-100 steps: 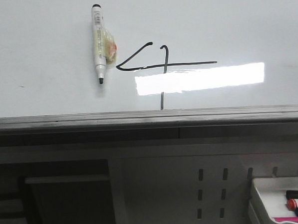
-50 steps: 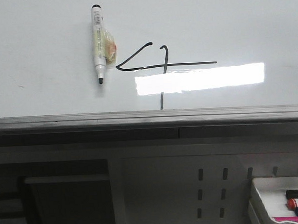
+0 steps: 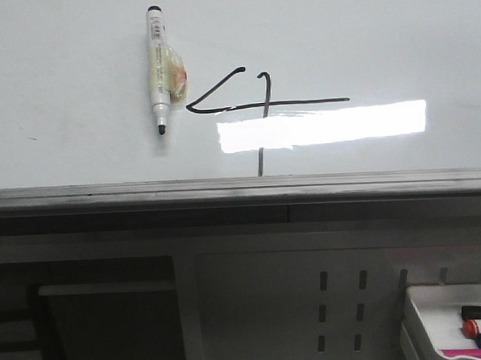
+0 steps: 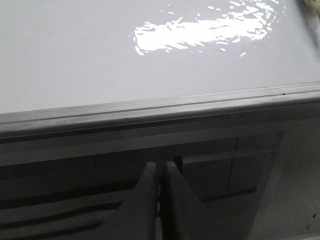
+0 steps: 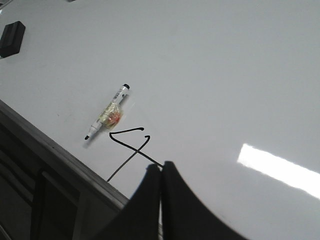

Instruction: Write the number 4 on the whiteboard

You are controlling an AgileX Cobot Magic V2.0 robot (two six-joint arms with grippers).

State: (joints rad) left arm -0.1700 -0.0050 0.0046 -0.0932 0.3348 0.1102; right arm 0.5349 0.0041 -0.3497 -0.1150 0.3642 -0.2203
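Note:
The whiteboard (image 3: 73, 68) fills the upper front view, with a grey edge rail (image 3: 241, 190) below it. The number 4 (image 3: 262, 105) stands on it in thin black strokes, and shows partly as the number 4 (image 5: 131, 143) in the right wrist view. A white marker (image 3: 160, 70) with yellowish tape lies on the board left of the 4, tip toward the rail; the same marker (image 5: 106, 118) shows in the right wrist view. Neither gripper shows in the front view. My left gripper (image 4: 162, 166) is shut and empty, below the rail. My right gripper (image 5: 161, 168) is shut and empty, over the board near the 4.
A small white tray (image 3: 429, 319) at the front right holds black, red and blue markers. A black eraser (image 5: 12, 38) sits far off on the whiteboard (image 5: 225, 65). A grey perforated panel (image 3: 344, 304) lies under the rail.

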